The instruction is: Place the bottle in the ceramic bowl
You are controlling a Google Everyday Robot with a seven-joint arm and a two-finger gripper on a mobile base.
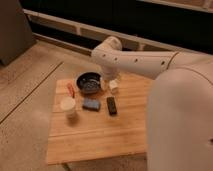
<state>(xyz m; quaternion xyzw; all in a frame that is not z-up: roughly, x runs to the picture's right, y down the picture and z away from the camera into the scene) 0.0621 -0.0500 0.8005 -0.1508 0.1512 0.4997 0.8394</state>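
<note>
Hovering gripper [105, 82] at 3 o'clock rim of ceramic bowl [89, 83], holding jaws wide apart and gripping nothing, leaving bottle [114, 85] resting on wooden table [100, 135], just at gripper's 3 o'clock, outside bowl.

The board [100, 135] is pale honey wood with faint lengthwise grain. The ceramic bowl [89, 83] is near-black with a glossy grey inside. At its 3 o'clock hangs the white gripper [105, 81], and just past it stands the cream-white bottle [114, 85]. At the bowl's 9 o'clock lies a red-orange item [70, 90], at 7 a pale cup [67, 104], at 6 a blue pad [91, 104] and at 5 a black block [112, 105]. The floor [25, 95] is speckled beige.
</note>
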